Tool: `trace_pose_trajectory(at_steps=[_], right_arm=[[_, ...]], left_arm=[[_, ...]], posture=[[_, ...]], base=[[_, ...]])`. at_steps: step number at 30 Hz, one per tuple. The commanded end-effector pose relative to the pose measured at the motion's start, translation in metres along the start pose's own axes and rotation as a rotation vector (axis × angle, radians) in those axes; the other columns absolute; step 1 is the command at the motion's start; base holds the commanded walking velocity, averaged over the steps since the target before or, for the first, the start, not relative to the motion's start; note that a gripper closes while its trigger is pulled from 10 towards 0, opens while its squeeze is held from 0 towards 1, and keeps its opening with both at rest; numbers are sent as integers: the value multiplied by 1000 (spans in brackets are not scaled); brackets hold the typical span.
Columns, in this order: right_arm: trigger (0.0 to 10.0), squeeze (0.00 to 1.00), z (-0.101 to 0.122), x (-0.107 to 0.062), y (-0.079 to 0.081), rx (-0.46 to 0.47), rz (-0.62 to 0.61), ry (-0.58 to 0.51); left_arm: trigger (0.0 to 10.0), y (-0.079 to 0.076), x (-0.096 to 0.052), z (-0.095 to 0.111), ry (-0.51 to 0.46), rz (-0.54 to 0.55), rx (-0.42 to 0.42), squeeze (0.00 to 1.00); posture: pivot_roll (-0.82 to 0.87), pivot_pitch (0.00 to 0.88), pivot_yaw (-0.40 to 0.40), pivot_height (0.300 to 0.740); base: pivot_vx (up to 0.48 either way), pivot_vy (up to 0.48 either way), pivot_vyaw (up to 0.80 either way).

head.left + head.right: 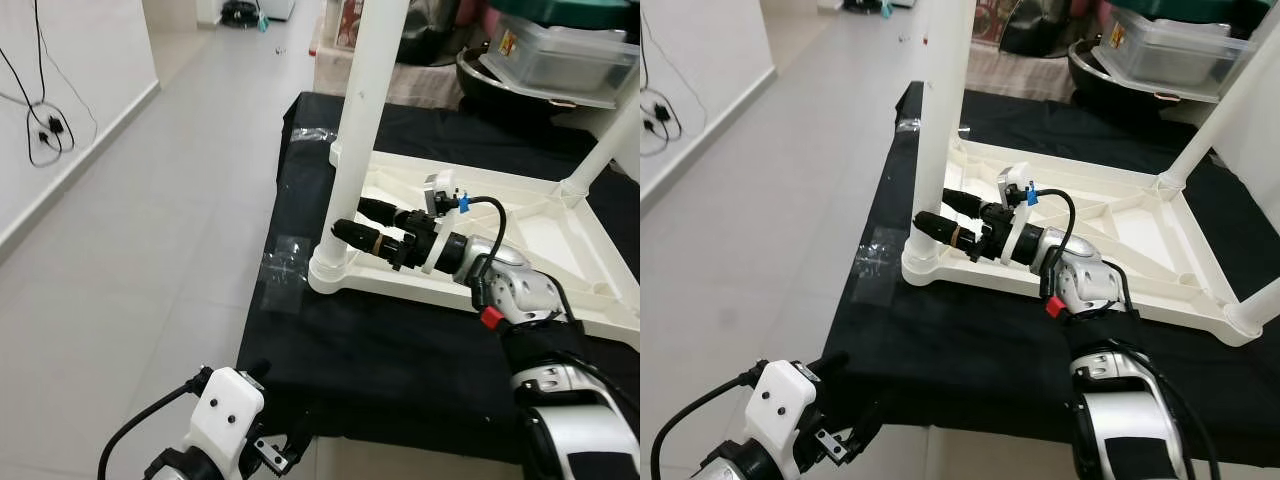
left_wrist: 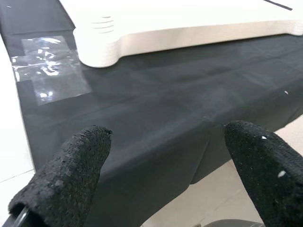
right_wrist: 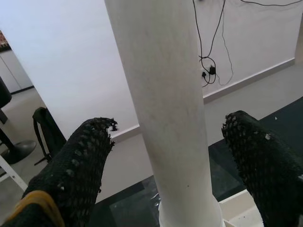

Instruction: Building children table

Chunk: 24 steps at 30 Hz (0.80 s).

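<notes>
A white plastic children's table [image 1: 540, 215] lies upside down on a black-covered surface. One white leg [image 1: 365, 110] stands upright in its near-left corner socket, and a second leg [image 1: 610, 145] rises at the far right corner. My right gripper [image 1: 350, 218] is open, with its fingers [image 3: 80, 161] on either side of the near leg [image 3: 165, 94] close to its base, apart from it. My left gripper [image 2: 168, 137] is open and holds nothing, low at the front edge of the black cloth [image 2: 156, 109], short of the table's corner [image 2: 99, 45].
Patches of clear tape [image 1: 285, 270] sit on the cloth's left edge. A lidded plastic bin [image 1: 560, 50] and dark cookware stand behind the table. Grey floor [image 1: 150, 230] runs along the left, with cables on the white wall [image 1: 45, 125].
</notes>
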State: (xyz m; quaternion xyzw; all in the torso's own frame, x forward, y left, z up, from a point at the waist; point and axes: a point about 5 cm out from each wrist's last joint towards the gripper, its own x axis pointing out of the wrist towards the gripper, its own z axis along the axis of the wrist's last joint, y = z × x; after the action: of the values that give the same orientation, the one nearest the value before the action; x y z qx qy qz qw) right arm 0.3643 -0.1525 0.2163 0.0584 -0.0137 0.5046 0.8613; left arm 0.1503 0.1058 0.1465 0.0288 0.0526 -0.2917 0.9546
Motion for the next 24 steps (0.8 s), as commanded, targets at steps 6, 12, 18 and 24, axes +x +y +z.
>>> trace_pose_trajectory(at_steps=[6, 12, 18, 24], right_arm=[[10000, 0, 0, 23, 1, -23, -2, -21], [10000, 0, 4, 36, 6, -22, 30, -53], [10000, 0, 5, 44, 6, -31, 46, -51], [10000, 0, 8, 48, 4, -43, 45, -56]], left_arm=[[10000, -4, -2, 2, -6, -11, 29, 0], [10000, -5, -1, 3, -5, -16, 38, 0], [10000, -6, -1, 3, -4, -15, 41, 0], [10000, -7, -1, 3, -4, -14, 44, 0]], posture=[[175, 162, -134, 740], [181, 163, -134, 740], [184, 166, -138, 740], [184, 166, -139, 740]], base=[[0, 0, 0], [0, 0, 0], [0, 0, 0], [0, 0, 0]])
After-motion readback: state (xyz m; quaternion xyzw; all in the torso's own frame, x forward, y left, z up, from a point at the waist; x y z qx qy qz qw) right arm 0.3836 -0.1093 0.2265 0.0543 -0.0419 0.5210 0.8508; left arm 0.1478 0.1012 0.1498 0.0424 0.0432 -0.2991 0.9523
